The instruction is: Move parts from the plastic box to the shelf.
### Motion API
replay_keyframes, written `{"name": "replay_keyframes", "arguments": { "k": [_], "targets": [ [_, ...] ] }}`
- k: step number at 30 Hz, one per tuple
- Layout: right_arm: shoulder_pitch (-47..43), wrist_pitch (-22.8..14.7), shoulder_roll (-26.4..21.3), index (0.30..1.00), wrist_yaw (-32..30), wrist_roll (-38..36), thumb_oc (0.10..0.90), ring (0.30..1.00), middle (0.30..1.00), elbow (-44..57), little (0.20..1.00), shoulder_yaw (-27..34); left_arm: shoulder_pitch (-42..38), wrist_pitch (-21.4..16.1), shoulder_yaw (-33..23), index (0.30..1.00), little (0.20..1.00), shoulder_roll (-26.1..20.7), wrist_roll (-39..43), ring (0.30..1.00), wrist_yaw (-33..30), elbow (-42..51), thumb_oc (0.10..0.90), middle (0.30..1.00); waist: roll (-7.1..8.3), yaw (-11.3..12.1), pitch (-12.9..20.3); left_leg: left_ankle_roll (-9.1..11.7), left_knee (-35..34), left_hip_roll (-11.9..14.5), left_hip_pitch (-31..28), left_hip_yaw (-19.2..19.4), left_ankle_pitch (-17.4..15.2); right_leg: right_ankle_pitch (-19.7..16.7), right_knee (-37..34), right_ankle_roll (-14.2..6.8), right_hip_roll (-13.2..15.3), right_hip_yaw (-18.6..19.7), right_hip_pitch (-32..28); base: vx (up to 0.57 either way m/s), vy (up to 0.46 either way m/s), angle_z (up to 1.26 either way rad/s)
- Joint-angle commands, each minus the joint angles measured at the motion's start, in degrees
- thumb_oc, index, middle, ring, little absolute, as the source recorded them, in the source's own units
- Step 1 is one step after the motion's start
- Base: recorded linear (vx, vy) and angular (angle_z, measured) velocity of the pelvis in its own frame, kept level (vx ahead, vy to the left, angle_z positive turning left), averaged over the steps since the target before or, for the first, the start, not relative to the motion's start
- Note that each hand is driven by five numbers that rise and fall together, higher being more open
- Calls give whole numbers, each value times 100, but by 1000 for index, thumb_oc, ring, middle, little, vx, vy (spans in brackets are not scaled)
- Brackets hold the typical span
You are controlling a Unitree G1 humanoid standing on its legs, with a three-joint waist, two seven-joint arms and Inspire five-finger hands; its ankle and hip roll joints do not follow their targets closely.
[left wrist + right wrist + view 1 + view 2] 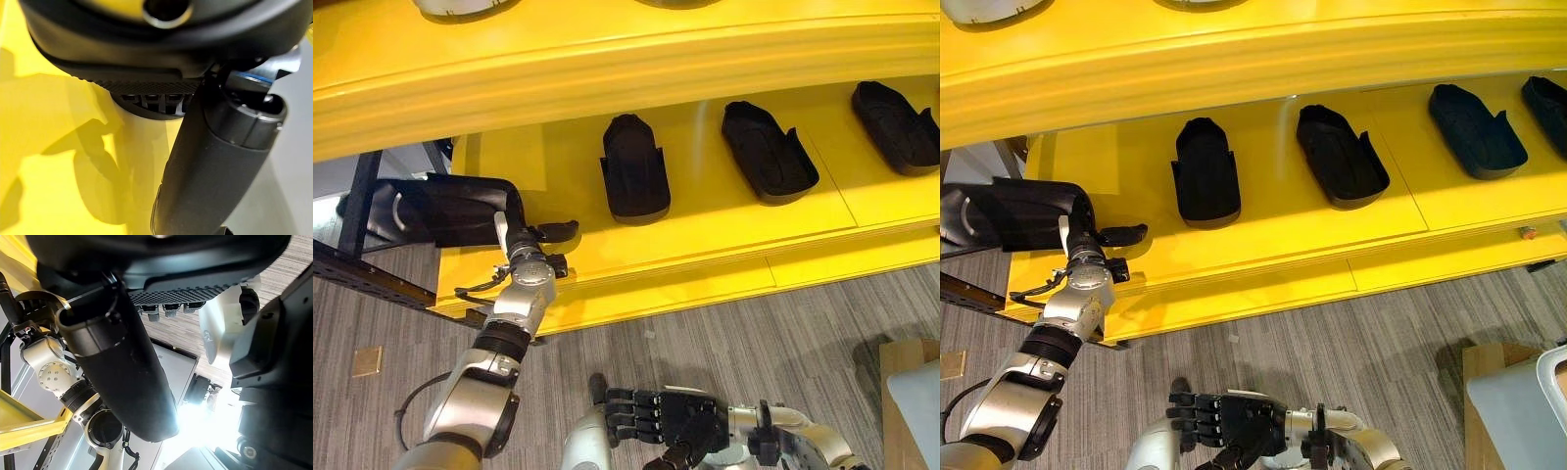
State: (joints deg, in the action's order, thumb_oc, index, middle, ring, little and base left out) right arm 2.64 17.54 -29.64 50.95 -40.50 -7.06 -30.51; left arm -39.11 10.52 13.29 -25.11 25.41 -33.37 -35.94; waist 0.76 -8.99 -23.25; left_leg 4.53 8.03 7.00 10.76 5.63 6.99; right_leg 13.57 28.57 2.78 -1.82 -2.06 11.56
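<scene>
I see the yellow shelf [724,240] spanning the head views, its lower level open beneath a thick yellow upper board [607,69]. Below it runs grey striped floor [754,333].

Three black moulded parts lie on the lower level, well apart from one another: one near the middle [634,168], one to its right [768,152], one at the far right [897,125]. In the right eye view a further part [1549,110] shows at the right edge.

At the shelf's left end, a larger black part [440,208] rests on the lower level, overhanging the shelf's left edge. My left hand [551,235] is at this part's right end, thumb stretched flat along the shelf surface; the fingers are hidden against the part, so I cannot tell whether they grip it.

My right hand [658,416] hangs low over the floor, well away from the shelf, fingers stretched out and holding nothing.

A cardboard piece with a pale grey box [1518,401] on it sits at the lower right. A small tan square [367,360] lies on the floor at left.
</scene>
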Motion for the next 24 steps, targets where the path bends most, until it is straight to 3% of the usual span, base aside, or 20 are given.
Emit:
{"name": "replay_keyframes", "arguments": {
  "k": [1,7,13,24],
  "targets": [
    [46,-407,246,1000,387,-273,900,1000,1000,678,1000,-90,306,489,272,1000,1000,408,-457,1000,729,-188,900,1000,116,-123,23,-172,390,-157,115,-157,-365,-536,-763,-287,103,-410,-165,0,0,0],
    [25,-455,199,1000,427,-292,900,1000,1000,615,1000,-21,384,953,698,1000,1000,34,-1208,1000,1449,288,900,1000,48,-79,-17,-182,357,-192,91,-163,-362,-560,-787,-293,118,-417,-165,0,0,0],
    [-14,-429,219,1000,444,-228,900,1000,1000,509,1000,51,475,894,771,1000,1000,-202,-1261,1000,1854,536,900,1000,-63,-38,15,-187,277,-241,41,-157,-337,-556,-836,-304,155,-442,-223,7,41,0],
    [0,-300,229,1000,446,-212,900,1000,1000,585,1000,155,493,1022,896,1000,1000,-286,-1744,1000,2213,661,900,1000,-98,-74,47,-186,278,-271,9,-130,-350,-571,-841,-318,164,-408,-219,0,0,0]
  ]
}}
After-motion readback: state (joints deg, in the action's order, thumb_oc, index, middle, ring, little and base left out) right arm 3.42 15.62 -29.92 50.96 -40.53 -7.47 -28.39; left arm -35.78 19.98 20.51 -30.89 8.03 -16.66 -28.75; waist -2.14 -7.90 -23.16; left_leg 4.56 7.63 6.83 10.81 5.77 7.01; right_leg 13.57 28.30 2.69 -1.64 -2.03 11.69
